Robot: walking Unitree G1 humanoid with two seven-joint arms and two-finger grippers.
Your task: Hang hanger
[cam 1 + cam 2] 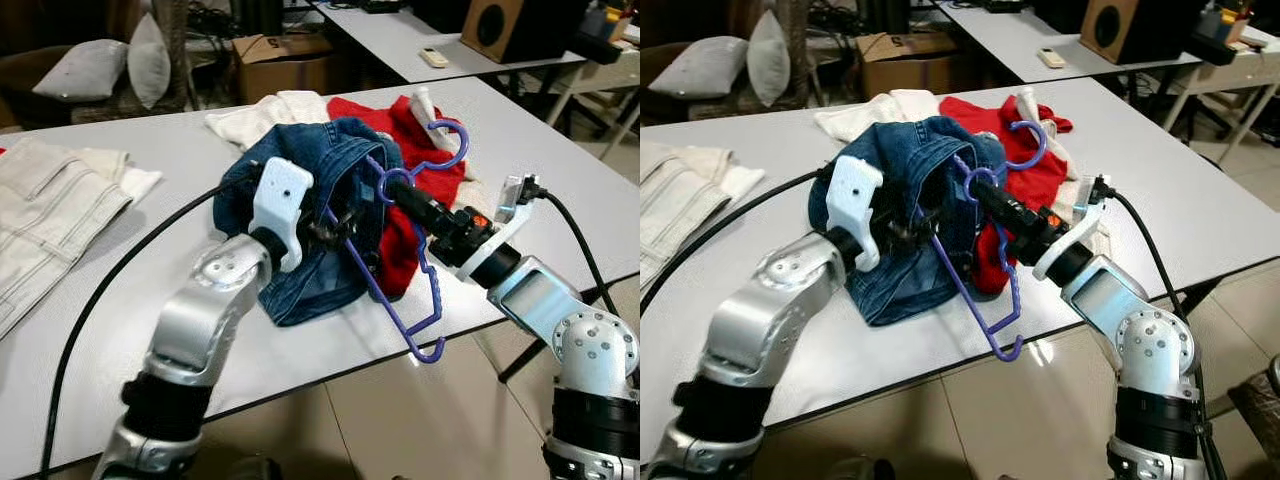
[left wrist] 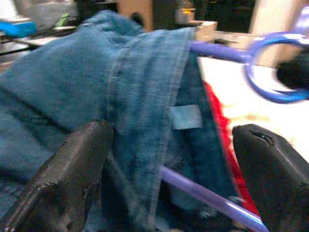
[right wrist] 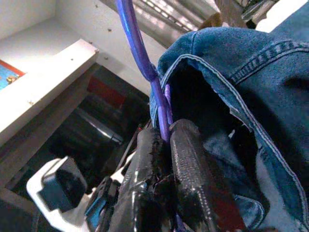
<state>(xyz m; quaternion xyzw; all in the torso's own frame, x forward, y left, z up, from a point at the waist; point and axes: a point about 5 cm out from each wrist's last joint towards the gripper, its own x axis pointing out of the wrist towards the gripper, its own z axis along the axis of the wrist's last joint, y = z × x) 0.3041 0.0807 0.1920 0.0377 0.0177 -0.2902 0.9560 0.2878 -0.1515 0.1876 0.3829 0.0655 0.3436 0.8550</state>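
Note:
A purple plastic hanger is held tilted above the table, its hook over a red garment. My right gripper is shut on the hanger at its neck, which the right wrist view shows pinched between the two fingers. A blue denim garment lies bunched on the table and drapes over one hanger arm. My left gripper is open at the denim's opening. Its fingers stand wide apart around the denim edge and the hanger bar.
The white table also carries beige trousers at the left and a cream cloth behind the denim. Its front edge runs just below my arms. A second table, a cardboard box and a speaker stand behind.

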